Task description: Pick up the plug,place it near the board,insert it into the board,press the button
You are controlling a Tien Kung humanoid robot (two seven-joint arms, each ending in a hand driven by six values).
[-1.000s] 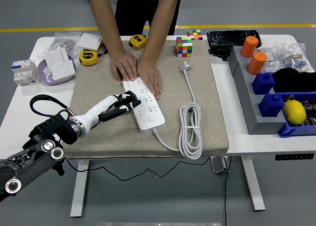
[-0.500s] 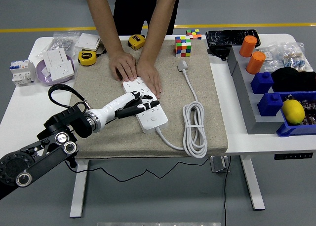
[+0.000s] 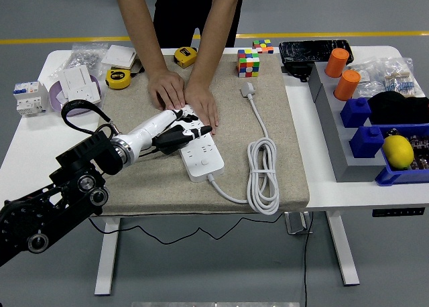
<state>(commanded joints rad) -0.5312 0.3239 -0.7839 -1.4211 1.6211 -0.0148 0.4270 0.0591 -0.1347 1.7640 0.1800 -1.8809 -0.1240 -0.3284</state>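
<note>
Nothing is done yet: the plug [image 3: 249, 90] lies unplugged at two o'clock from the board [image 3: 199, 153], where the left hand [image 3: 181, 134] rests, fingers loosely spread, empty

The robot's black-and-white left hand [image 3: 179, 131] has swung farther up the white rectangular power strip [image 3: 198, 149], and its dark fingers [image 3: 196, 129] now lie across the strip's middle sockets, close to the person's hands [image 3: 184, 96]. A second ago they sat lower, nearer the strip's button end. The black arm's elbow has shifted inward too.
</note>
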